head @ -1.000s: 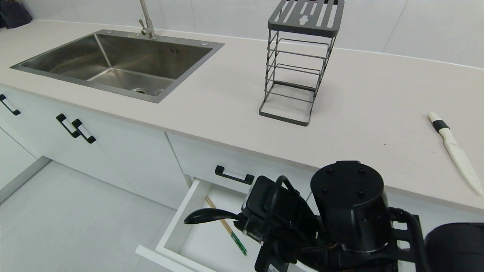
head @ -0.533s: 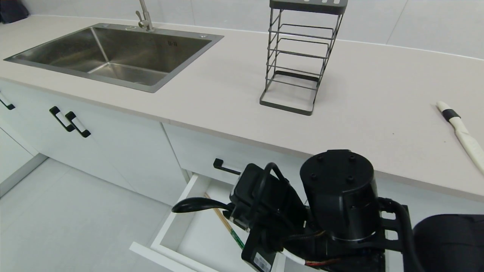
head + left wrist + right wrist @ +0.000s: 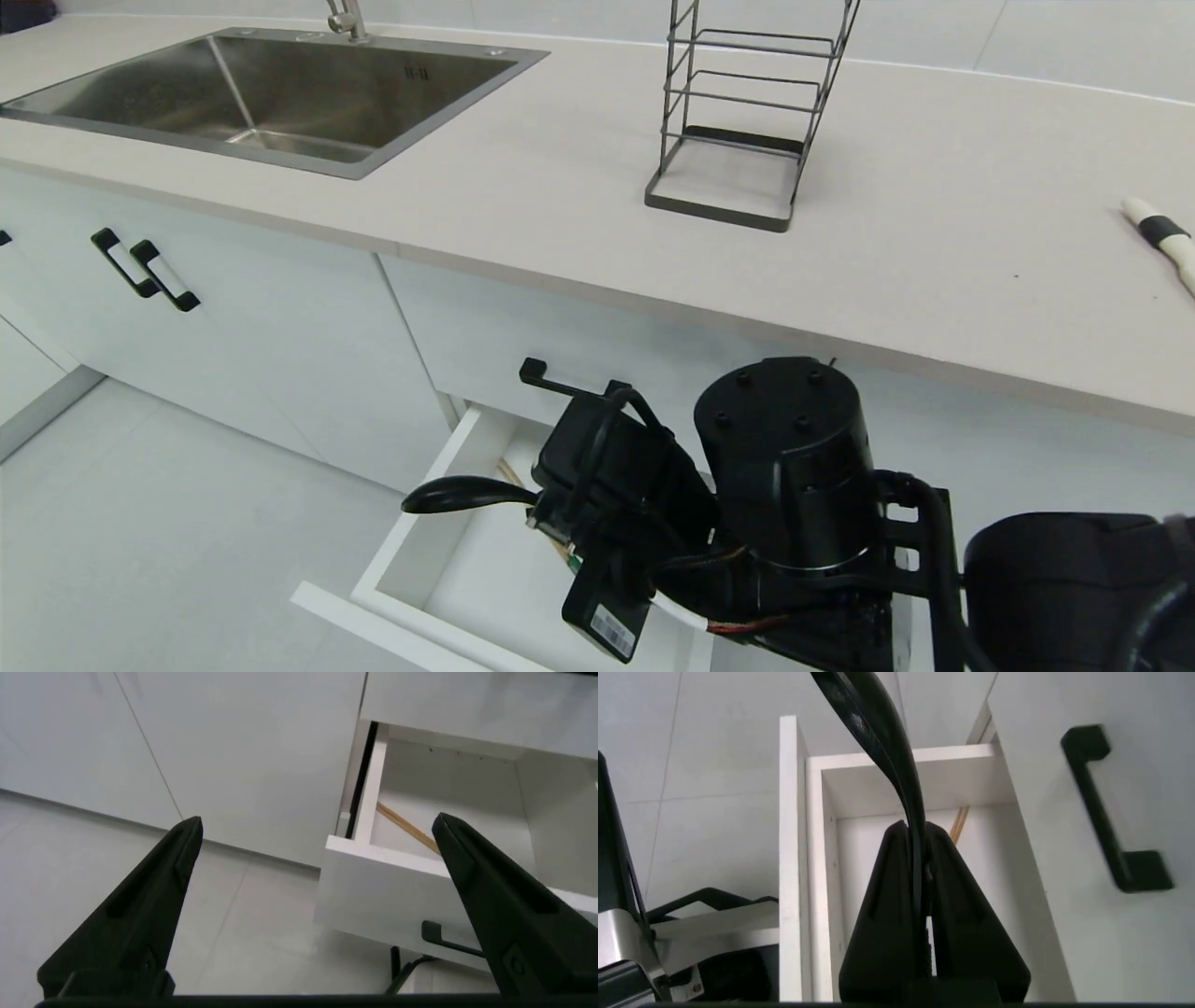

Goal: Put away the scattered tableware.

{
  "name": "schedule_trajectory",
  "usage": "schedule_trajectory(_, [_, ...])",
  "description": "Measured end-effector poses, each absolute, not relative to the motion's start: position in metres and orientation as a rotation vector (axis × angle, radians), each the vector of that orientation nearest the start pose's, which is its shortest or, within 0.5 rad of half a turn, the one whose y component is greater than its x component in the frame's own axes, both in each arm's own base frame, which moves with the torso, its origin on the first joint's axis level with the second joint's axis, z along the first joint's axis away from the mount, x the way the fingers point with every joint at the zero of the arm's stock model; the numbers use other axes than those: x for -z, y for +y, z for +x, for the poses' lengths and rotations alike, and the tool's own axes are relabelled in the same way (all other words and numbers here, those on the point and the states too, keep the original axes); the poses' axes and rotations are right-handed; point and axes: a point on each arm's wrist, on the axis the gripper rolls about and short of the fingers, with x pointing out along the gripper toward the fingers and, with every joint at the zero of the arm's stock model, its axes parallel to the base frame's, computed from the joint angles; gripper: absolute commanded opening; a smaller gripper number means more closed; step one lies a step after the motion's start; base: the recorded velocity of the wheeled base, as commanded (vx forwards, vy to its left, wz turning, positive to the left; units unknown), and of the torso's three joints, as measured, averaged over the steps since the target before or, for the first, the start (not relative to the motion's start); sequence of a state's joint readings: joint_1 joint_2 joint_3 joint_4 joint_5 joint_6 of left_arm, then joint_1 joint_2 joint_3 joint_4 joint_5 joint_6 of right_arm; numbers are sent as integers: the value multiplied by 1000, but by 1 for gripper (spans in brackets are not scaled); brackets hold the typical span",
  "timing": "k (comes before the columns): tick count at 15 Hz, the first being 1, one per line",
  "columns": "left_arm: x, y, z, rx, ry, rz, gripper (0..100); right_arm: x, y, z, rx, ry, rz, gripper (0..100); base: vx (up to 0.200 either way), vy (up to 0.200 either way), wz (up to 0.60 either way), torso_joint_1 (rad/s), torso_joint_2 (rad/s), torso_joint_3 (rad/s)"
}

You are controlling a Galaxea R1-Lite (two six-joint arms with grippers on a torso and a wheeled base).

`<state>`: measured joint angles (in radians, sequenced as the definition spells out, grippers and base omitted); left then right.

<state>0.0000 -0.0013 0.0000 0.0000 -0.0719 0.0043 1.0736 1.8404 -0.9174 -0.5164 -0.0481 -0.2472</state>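
One black spoon (image 3: 878,728) tight in right gripper (image 3: 917,845) over drawer (image 3: 429,551); left gripper (image 3: 318,826) wide, empty.

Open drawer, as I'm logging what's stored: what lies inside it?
Wooden chopsticks lie inside the drawer near one side wall. The right pincer, holding a black spoon, covers much of the rest.

Bright, even light from overhead; soft shadow under the rack (image 3: 714,215) on my bench (image 3: 560,187), mild sheen in the sink (image 3: 280,84).
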Motion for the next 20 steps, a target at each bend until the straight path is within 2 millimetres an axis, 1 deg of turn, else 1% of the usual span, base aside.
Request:
schedule_trajectory(6, [-75,-2,-23,72,-1,4,100,-153,301,160,-1066,239,-451,0,0,0,0,-180,391,191])
schedule_trajectory(9, [-75,-2,-23,72,-1,4,100,-150,302,161,-1067,250,-449,0,0,0,0,-28,85,61])
schedule_trajectory(12, [-75,-2,-23,72,-1,4,100,-156,309,164,-1063,241,-443,0,0,0,0,0,0,0])
schedule_trajectory(14, [-75,-2,-23,72,-1,5,100,-156,311,165,-1067,229,-463,0,0,0,0,0,0,0])
schedule_trajectory(17, [-75,-2,-23,72,-1,4,100,-148,312,161,-1084,245,-487,0,0,0,0,0,0,0])
schedule_trajectory(20, [-75,-2,-23,72,-1,4,100,-131,316,160,-1089,295,-513,0,0,0,0,0,0,0])
